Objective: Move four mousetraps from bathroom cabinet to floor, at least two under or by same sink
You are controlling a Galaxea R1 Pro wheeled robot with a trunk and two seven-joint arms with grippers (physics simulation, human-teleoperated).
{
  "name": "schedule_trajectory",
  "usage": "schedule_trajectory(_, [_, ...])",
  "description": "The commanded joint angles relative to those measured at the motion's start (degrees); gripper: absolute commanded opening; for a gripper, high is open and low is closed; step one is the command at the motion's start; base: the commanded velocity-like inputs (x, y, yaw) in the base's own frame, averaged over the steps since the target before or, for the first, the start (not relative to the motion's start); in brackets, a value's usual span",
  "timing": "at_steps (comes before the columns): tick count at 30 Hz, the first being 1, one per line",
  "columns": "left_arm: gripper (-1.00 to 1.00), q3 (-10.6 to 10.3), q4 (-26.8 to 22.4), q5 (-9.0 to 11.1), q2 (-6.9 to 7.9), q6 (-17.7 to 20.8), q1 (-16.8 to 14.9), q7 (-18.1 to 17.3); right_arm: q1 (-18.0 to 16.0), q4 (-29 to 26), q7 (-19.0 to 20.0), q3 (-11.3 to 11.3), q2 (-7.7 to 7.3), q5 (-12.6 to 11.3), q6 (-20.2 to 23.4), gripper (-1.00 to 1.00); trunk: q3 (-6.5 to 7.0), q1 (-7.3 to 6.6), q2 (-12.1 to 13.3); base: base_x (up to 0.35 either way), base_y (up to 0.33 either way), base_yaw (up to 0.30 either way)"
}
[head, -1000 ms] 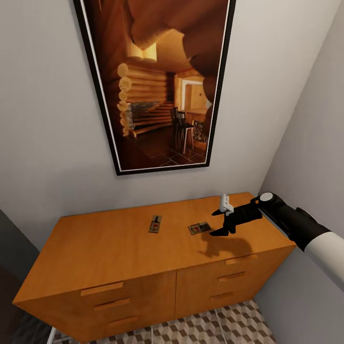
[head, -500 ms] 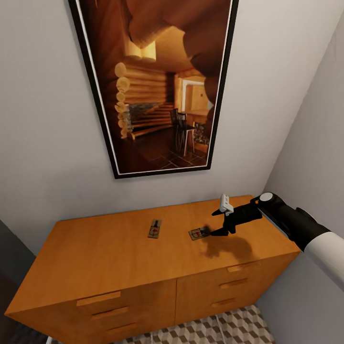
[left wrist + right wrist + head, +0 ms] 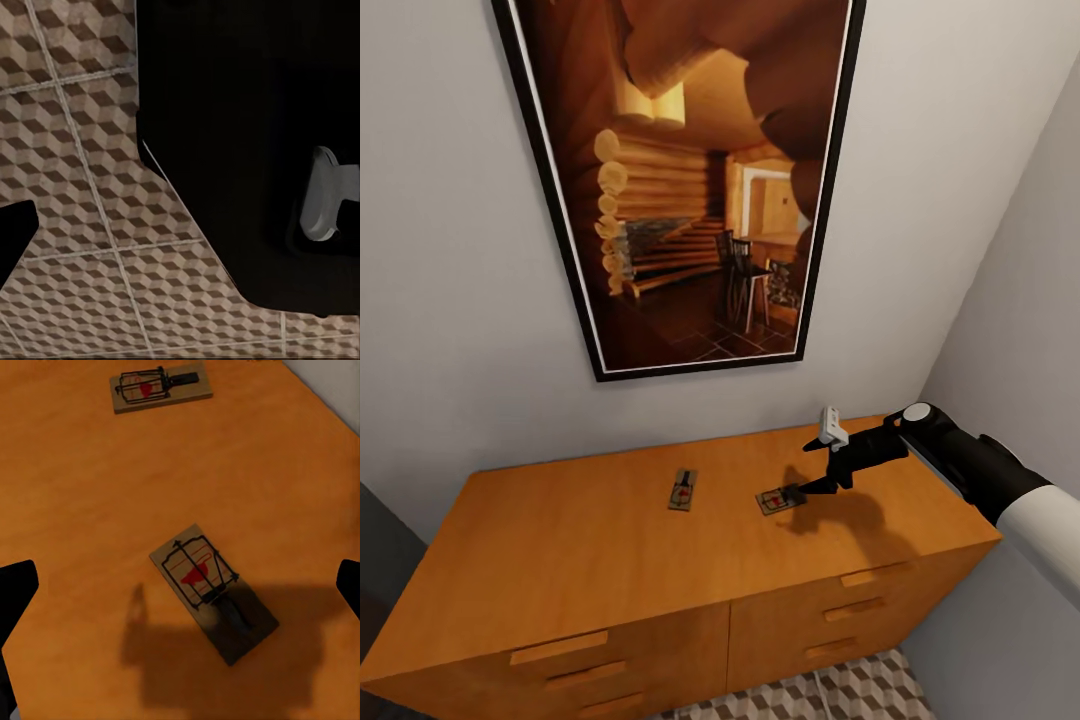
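Note:
Two mousetraps lie flat on the orange-brown cabinet (image 3: 560,540): one near the middle (image 3: 682,490), the other to its right (image 3: 775,499). My right gripper (image 3: 807,470) hangs open just above the right one's end, holding nothing. In the right wrist view this mousetrap (image 3: 214,591) lies between the spread fingers of the right gripper (image 3: 181,585), and the other mousetrap (image 3: 159,388) lies farther off. The left wrist view looks down on the cube-patterned bathroom floor (image 3: 82,187), with one dark finger (image 3: 11,232) at the picture's edge and nothing held. The sink is out of view.
A large black-framed picture (image 3: 690,190) hangs on the grey wall behind the cabinet. A side wall (image 3: 1020,330) closes the corner at the right, close to my right arm. Patterned floor (image 3: 840,695) shows below the drawer fronts. A dark part of the robot's body (image 3: 247,150) hangs over the tiles.
The whole head view has shifted, so the cabinet sits lower in the picture. My right gripper now stands closer over the right mousetrap's end. Both mousetraps lie where they were.

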Motion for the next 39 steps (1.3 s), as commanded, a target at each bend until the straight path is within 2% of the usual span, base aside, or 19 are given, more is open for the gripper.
schedule_trajectory(1, [1.00, -0.49, 0.25, 0.41, -0.07, -0.41, 0.04, 0.09, -0.10, -0.02, -0.07, 0.25, -0.07, -0.59, 0.55, 1.00, -0.12, 0.04, -0.12, 0.008, 0.000, 0.000])
schedule_trajectory(12, [1.00, -0.49, 0.25, 0.41, -0.13, -0.39, 1.06, 0.09, -0.10, -0.02, -0.07, 0.30, -0.02, -0.67, 0.55, 1.00, -0.12, 0.04, -0.12, 0.002, 0.000, 0.000])
schedule_trajectory(39, [1.00, -0.49, 0.23, 0.41, -0.24, -0.41, 1.20, 0.09, -0.10, -0.02, -0.01, 0.25, -0.06, -0.66, 0.39, 1.00, -0.76, 0.04, -0.12, 0.000, 0.000, 0.000])
